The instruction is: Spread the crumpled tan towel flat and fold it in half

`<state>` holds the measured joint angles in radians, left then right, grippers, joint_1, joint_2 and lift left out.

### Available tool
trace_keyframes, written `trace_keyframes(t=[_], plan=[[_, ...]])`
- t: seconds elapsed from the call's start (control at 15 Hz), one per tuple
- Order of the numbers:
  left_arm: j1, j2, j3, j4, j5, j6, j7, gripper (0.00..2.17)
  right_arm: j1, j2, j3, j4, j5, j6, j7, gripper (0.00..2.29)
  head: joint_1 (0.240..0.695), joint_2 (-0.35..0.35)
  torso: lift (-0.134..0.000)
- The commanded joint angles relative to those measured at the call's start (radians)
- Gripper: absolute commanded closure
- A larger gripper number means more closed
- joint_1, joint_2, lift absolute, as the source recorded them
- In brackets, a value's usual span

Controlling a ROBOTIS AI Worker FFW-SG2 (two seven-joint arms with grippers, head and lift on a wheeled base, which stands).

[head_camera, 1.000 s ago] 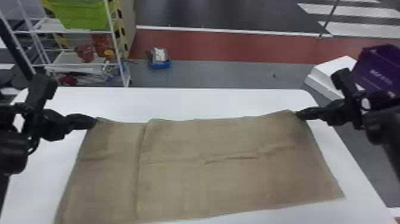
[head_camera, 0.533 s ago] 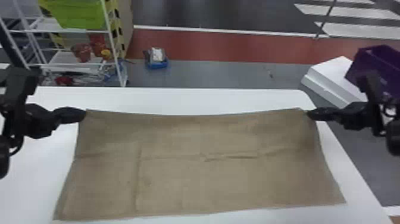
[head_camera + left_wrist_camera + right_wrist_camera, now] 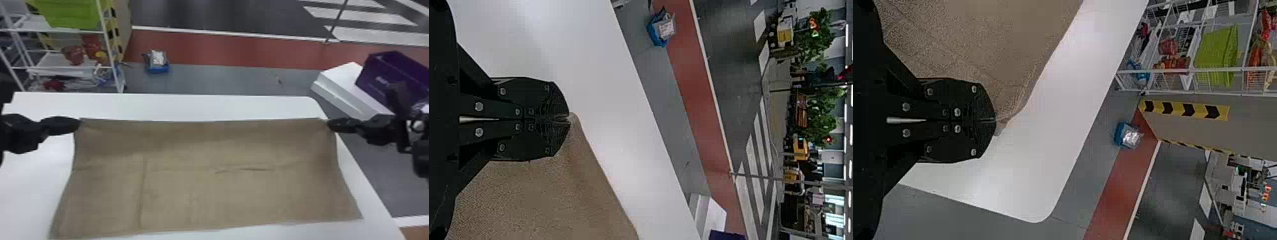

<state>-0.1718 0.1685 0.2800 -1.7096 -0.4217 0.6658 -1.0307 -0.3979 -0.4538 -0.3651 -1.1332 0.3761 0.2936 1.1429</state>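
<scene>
Holding the towel's far left corner: the left gripper (image 3: 77,123), coming in over the left part of the table; in the left wrist view its two fingers (image 3: 546,100) are closed together, with the corner pinched at their tips.
Far right corner of the towel: in the right gripper (image 3: 330,124), beside the table's right edge; in the right wrist view its fingers (image 3: 970,102) are pressed together on the cloth at the tips.
Tan towel (image 3: 223,191): spread out wide in a single broad sheet, not folded in half, its far edge stretched nearly straight between the two grippers.
White table (image 3: 191,107): carries the towel, with a bare strip between the towel's far edge and the table's far edge; the towel's near right corner lies just inside the table's right edge.
Creases: one running from near to far in the left part of the towel, and short wrinkles around its middle.
Floor beyond the far edge: a blue tray (image 3: 158,68) with things in it.
Past the far right corner: a purple box (image 3: 387,71) on a white block (image 3: 338,86).
Past the far left corner: a white wire rack (image 3: 110,54) with a green bin (image 3: 71,14).
</scene>
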Motion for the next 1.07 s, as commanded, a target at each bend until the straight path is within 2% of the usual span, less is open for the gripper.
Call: trace_keyframes(t=[0.0, 0.33, 0.4, 0.67, 0.8, 1.0], plan=[[0.052, -0.011, 0.041, -0.093, 0.024, 0.036, -0.019, 1.54, 0.074, 0.004, -0.035, -0.105, -0.060, -0.012, 0.008, 1.21, 0.695, -0.146, -0.124], [0.181, -0.030, 0.123, -0.254, 0.098, 0.058, -0.046, 1.54, 0.257, 0.007, -0.163, -0.283, -0.158, -0.061, 0.047, 1.21, 0.695, -0.143, -0.124], [0.198, -0.043, 0.145, -0.277, 0.107, 0.058, -0.055, 1.54, 0.287, 0.007, -0.187, -0.292, -0.178, -0.092, 0.047, 1.21, 0.695, -0.145, -0.124], [0.308, -0.055, 0.196, -0.372, 0.170, 0.051, -0.066, 1.54, 0.467, 0.010, -0.279, -0.350, -0.298, -0.227, 0.055, 1.21, 0.695, -0.172, -0.124], [0.351, -0.075, 0.203, -0.397, 0.196, 0.024, -0.066, 1.54, 0.544, 0.020, -0.305, -0.370, -0.347, -0.291, 0.058, 1.21, 0.695, -0.183, -0.124], [0.403, -0.099, 0.205, -0.401, 0.202, -0.035, -0.061, 1.54, 0.634, 0.040, -0.317, -0.385, -0.384, -0.392, 0.057, 1.21, 0.695, -0.205, -0.124]])
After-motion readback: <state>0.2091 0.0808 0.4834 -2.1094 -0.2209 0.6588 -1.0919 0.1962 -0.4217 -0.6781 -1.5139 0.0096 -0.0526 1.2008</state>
